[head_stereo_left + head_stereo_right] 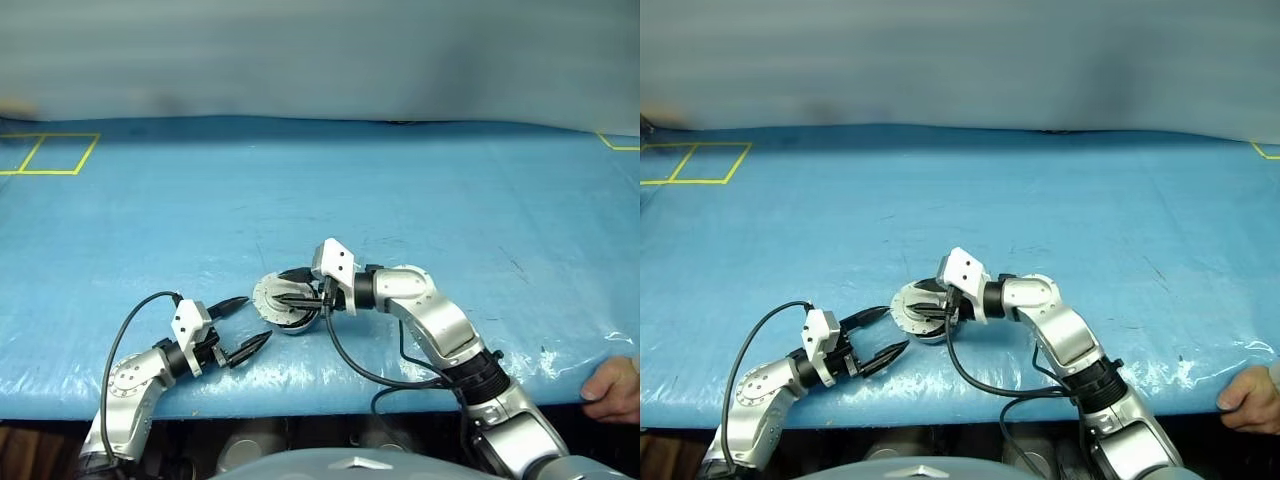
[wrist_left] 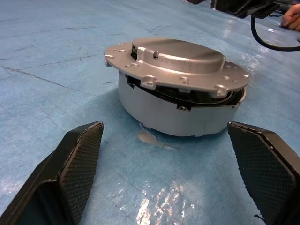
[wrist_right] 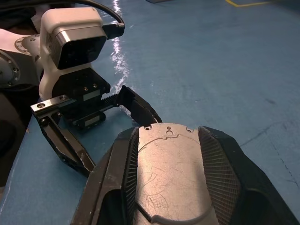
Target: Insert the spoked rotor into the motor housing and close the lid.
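1. The left tool (image 1: pixel 240 325) hovered low over the blue table (image 1: pixel 450 200), fingers spread wide and empty, pointing at the motor housing (image 2: pixel 176 110) just ahead.
2. The housing sat on the table with the lid (image 2: pixel 176 63) down over it, apparently not fully seated.
3. The right tool (image 1: pixel 300 287) lay over the lid, fingers parted either side, seemingly not gripping.
4. A person's hand (image 1: pixel 615 390) rested at the table's edge.

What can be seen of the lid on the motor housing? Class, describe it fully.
The lid is a round silver-grey metal disc with a raised centre and a flanged rim carrying small tabs and holes. It lies plain face up on the motor housing, slightly tilted, with a dark gap under one edge. The right gripper straddles it, fingers spread either side. The open left gripper faces it, apart.
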